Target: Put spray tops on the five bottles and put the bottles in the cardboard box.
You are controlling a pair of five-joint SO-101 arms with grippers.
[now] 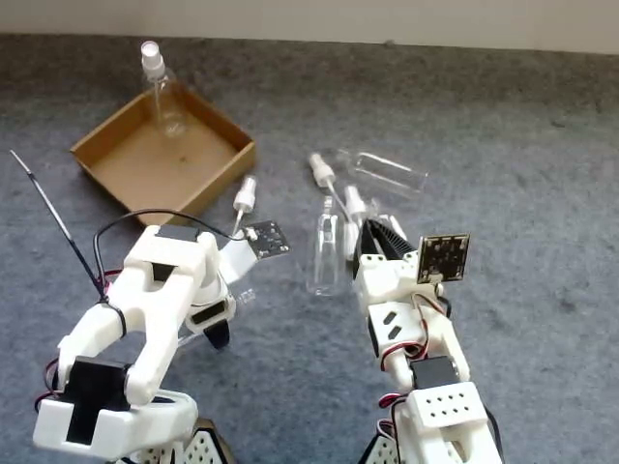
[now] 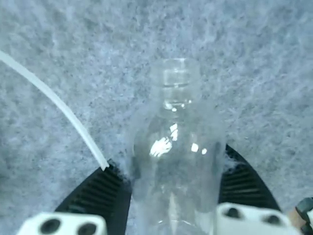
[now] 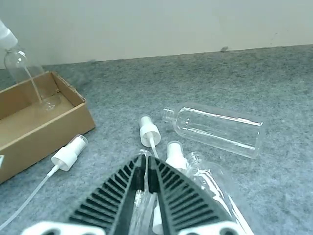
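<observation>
The left hand (image 2: 173, 169) is clamped on a clear bottle (image 2: 173, 137), one jaw on each side of its body. The bottle's long axis runs straight out from the hand, and its open, bare neck points away from the wrist. A spray top (image 1: 246, 190) lies just beyond that hand, toward the cardboard box (image 1: 106, 159). Its thin tube (image 2: 58, 105) lies close beside the held bottle, slanting past the neck rather than into it. This top is nearer the left arm, but that hand is full, so I judge the right hand (image 3: 146, 164) must bring a top across. Its fingers are drawn together; whether they pinch anything I cannot tell. It sits mid-table beside another loose top (image 3: 149, 131) and a lying bottle (image 3: 217, 128). The box stands toward the table's far left corner, with one capped bottle (image 1: 164, 92) leaning in it. The table (image 1: 522, 116) is covered in grey felt, and a pale wall (image 3: 171, 24) runs behind its far edge.
</observation>
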